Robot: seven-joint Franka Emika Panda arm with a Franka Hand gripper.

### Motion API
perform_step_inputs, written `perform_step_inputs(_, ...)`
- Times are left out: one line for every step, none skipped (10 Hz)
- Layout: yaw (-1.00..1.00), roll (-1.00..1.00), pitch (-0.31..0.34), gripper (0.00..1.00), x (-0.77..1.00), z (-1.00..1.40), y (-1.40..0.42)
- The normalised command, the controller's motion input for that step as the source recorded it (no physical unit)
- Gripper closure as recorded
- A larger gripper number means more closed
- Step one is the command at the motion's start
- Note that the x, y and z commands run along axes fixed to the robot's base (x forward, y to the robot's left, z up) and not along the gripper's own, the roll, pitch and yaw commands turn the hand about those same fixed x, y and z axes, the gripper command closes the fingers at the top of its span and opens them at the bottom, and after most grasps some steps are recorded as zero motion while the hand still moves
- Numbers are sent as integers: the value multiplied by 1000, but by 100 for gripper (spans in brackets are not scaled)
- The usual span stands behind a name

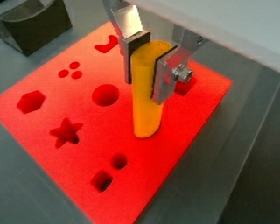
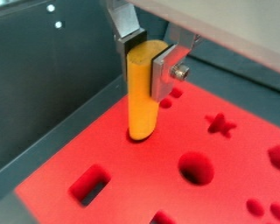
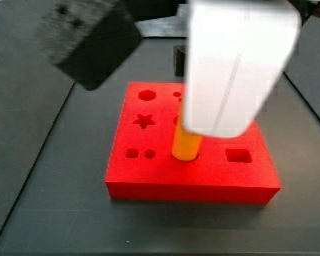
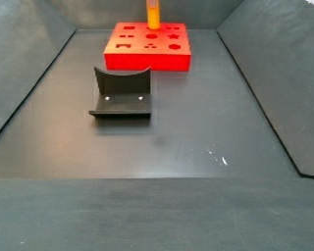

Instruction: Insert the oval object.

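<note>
The oval object point(image 1: 147, 96) is a long orange-yellow peg, held upright between my gripper's point(image 1: 150, 66) silver fingers. It shows in both wrist views point(image 2: 142, 92). Its lower end meets the top of the red block point(image 1: 60, 166) near one edge, and in a wrist view it seems to sit in a hole there point(image 2: 139, 136). In a side view the peg point(image 3: 187, 145) stands on the block point(image 3: 190, 175) under the white gripper body point(image 3: 236, 60). In a side view the peg point(image 4: 153, 14) rises from the block point(image 4: 149, 54) at the far end.
The red block has star point(image 1: 66, 131), hexagon point(image 1: 31, 101), round point(image 1: 105, 94) and rectangular point(image 1: 101, 181) holes. A dark grey curved holder point(image 4: 122, 93) stands on the grey floor in front of the block. Dark walls enclose the floor.
</note>
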Motion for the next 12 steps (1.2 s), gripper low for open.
perform_step_inputs(31,-96,-90,100,-189,0,-17)
perform_step_inputs(66,-83,0,100,149,-37,-23)
perform_step_inputs(143,-76,49,100,386,-77,0)
perform_step_inputs(197,-64,61,100,377,-97,0)
perform_step_inputs(231,-46,30,100,186,-86,46)
perform_step_inputs(63,0,-7,100,-220,0,0)
perform_step_inputs(17,0,-26,100,-311,0,-31)
perform_step_inputs(0,0,0,100,-117,0,-31)
perform_step_inputs(0,53,23,100,0,0,-77)
perform_step_inputs(0,49,93,100,183,-163,-109)
perform_step_inputs(0,23,136,100,503,-260,-191)
perform_step_inputs(0,0,106,100,603,-246,-203)
